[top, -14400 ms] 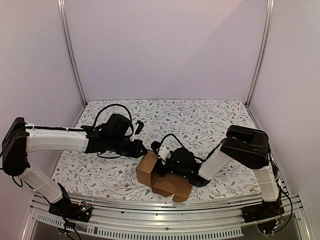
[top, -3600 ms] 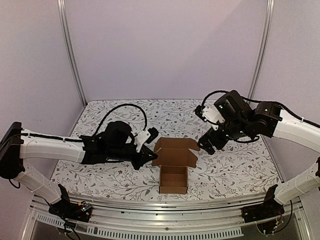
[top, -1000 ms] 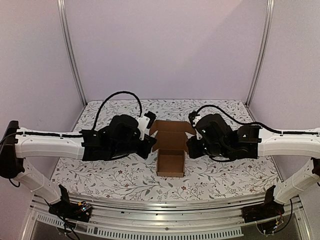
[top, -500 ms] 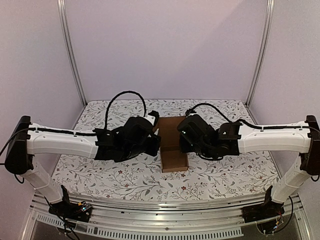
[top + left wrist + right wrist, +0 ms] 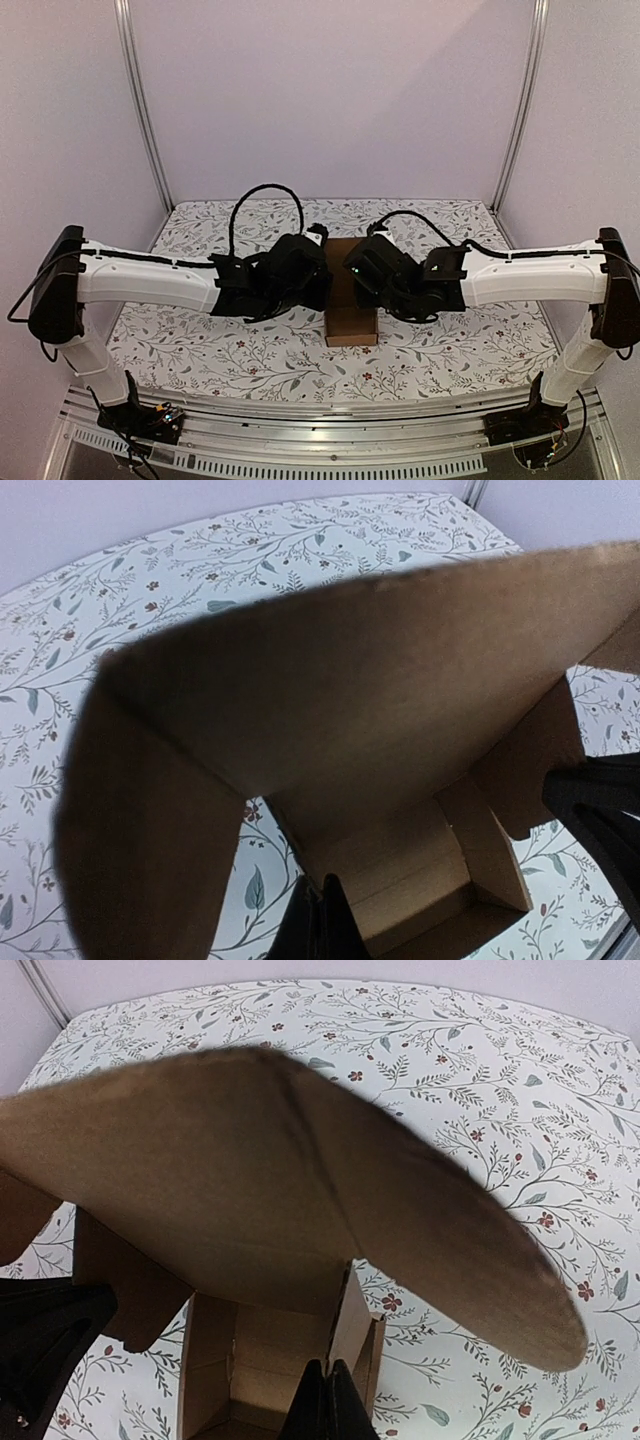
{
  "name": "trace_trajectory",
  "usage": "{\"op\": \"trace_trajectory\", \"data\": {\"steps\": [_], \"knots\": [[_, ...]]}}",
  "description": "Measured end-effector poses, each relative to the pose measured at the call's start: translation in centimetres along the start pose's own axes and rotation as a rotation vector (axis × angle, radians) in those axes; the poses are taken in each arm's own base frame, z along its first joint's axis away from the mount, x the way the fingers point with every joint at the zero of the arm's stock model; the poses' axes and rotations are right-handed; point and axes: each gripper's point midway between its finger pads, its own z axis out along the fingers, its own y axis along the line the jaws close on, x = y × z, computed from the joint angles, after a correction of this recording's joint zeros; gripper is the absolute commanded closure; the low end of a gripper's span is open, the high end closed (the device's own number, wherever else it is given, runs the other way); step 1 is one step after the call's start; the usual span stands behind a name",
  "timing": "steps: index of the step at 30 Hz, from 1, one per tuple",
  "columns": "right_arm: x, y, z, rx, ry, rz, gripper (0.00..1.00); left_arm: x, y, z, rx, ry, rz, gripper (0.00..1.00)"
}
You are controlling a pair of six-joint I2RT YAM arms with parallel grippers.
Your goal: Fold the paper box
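Ok so in the top view the paper box point(image 5: 350, 324) sits pretty much dead center of the frame, a touch below the middle, on the flowery table point(image 5: 200, 350). Both arms come in from the left and right edges and their black wrists crowd together right over it. All that shows of the box from up there is a brown strip between the two wrists and its near wall poking out below them.

The left gripper point(image 5: 318, 926) shows at the bottom center of its own camera. The fingers are pinched tight together into one dark wedge, with nothing between them that I can see. A big blurry brown flap fills most of that frame, slanting from the lower left up to the upper right. Under it, lower center to right, is the open inside of the box. A dark bit of the other arm pokes in at the right edge.

As for the right gripper point(image 5: 328, 1406): fingers shut on the edge of a thin side flap, bottom center of its view, pointing at the box opening. A flap arches across the upper and middle part of that frame, and the left arm's black end sits in the lower left corner.

Can't tell if the left tips are actually touching cardboard.
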Motion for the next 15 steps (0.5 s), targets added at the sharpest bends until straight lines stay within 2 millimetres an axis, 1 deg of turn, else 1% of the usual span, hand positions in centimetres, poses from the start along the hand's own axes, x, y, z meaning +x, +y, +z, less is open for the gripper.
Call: {"op": "trace_trajectory", "data": {"steps": [5, 15], "knots": [[0.24, -0.05, 0.23, 0.009, 0.006, -0.001, 1.00, 0.50, -0.57, 0.49, 0.024, 0.014, -0.007, 1.00], [0.48, -0.29, 0.37, 0.019, 0.005, 0.006, 1.00, 0.81, -0.74, 0.30, 0.050, 0.014, -0.023, 0.99]]}}
